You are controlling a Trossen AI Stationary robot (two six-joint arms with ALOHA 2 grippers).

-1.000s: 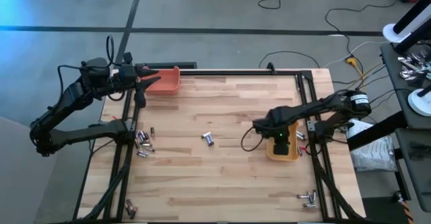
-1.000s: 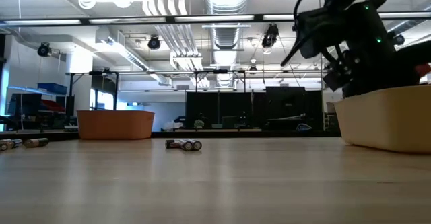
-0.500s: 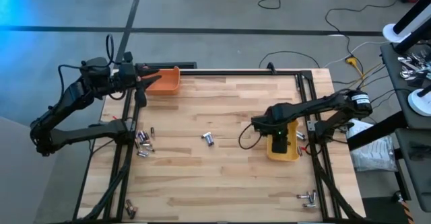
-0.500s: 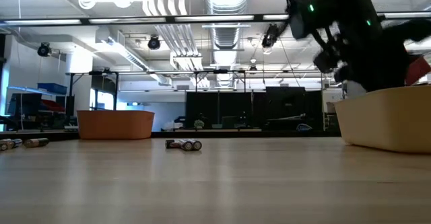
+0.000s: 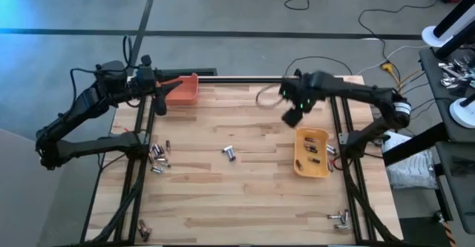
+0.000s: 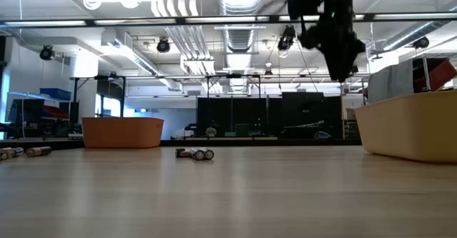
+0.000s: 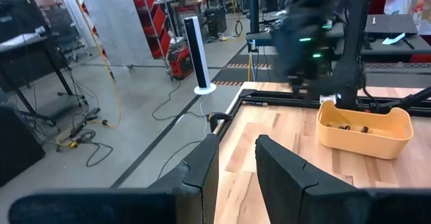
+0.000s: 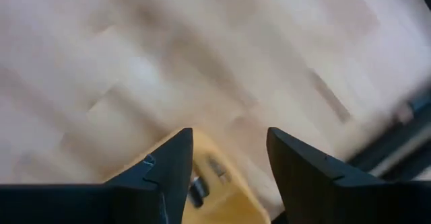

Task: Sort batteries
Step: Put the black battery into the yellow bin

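Batteries lie scattered on the wooden table: a pair in the middle [image 5: 230, 153] [image 6: 194, 153], a cluster at the left edge [image 5: 158, 158], and a few near the front corners [image 5: 340, 217]. Several more lie in the yellow bin [image 5: 298, 162] [image 7: 363, 133] at the right. My right gripper [image 5: 292, 116] [image 8: 225, 157] hangs high over the table beyond the yellow bin, pointing down, open, with nothing between its fingers. My left gripper [image 5: 159, 97] [image 7: 236, 167] waits at the far left corner beside the orange bin [image 5: 185, 91], open and holding nothing.
A black frame rail [image 5: 334, 113] runs along the table's right side next to the yellow bin. The orange bin [image 6: 121, 132] stands at the far left. Bare wood lies between the middle pair of batteries and the yellow bin.
My right gripper has risen up out of the yellow bin and swung toward the table's far edge, turning as it went; it now hangs high, clear of the bin. The bins and the batteries on the table have stayed where they were.
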